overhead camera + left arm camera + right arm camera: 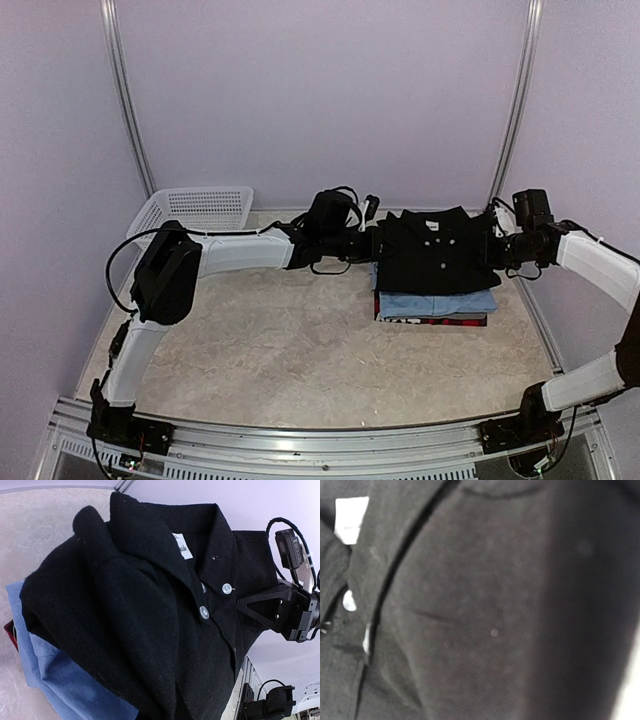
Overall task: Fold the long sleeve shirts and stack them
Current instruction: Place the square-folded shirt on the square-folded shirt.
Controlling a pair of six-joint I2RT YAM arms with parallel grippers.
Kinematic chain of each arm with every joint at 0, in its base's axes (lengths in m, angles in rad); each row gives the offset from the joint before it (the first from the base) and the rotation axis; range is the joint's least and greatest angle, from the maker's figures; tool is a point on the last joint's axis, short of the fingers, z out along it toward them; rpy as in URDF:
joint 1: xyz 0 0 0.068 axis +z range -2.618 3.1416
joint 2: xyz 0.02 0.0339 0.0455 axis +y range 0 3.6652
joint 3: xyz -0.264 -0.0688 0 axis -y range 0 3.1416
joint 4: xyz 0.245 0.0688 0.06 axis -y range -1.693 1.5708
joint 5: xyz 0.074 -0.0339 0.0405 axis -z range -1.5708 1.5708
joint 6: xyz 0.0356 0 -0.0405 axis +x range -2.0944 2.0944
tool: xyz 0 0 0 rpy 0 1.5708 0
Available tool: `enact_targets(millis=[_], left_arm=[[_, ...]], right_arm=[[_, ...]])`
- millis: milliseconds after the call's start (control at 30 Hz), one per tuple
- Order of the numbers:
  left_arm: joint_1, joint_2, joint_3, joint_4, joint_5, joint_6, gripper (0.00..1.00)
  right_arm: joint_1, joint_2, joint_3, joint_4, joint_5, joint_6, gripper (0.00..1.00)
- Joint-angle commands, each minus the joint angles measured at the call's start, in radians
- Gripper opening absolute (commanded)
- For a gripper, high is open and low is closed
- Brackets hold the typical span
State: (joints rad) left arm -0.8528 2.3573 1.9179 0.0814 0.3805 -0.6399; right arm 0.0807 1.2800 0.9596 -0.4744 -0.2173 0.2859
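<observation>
At the right of the tabletop (300, 350), in the overhead view, three folded shirts lie in one stack: the black shirt (435, 245) on top, collar toward the rear wall, the light blue shirt (435, 302) under it, and the red-and-black shirt (430, 319) at the bottom, seen only as a strip along the near edge. The left end effector (372, 243) meets the black shirt's left edge and the right end effector (497, 248) its right edge. A white mesh basket (200, 207) stands well apart at the far left corner.

The left wrist view adds what the overhead cannot resolve: the white neck label (182, 546) inside the collar, two pale buttons (204, 612) on the placket, and the opposite arm's fingers (250, 604) drawn together to a single point against the shirt's shoulder. Its own fingers are hidden by cloth.

The right wrist view is filled with blurred black fabric, with only the label and a button at its left margin.

Both end effectors are clenched. Whether cloth is pinched between the fingers cannot be told.
</observation>
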Motion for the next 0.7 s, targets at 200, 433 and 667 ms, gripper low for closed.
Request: enact_targets(millis=[200, 433, 667], left_arm=[[-0.006, 0.128, 0.075, 0.023, 0.054, -0.048, 0.00], [-0.006, 0.180, 0.095, 0.011, 0.062, -0.056, 0.02], [0.009, 0.105, -0.019, 0.018, -0.004, -0.015, 0.25]], right_arm=[[-0.059, 0.060, -0.064, 0.026, -0.007, -0.038, 0.00], [-0.061, 0.111, -0.048, 0.008, 0.062, -0.026, 0.13], [-0.062, 0.080, 0.002, -0.054, 0.209, -0.004, 0.46]])
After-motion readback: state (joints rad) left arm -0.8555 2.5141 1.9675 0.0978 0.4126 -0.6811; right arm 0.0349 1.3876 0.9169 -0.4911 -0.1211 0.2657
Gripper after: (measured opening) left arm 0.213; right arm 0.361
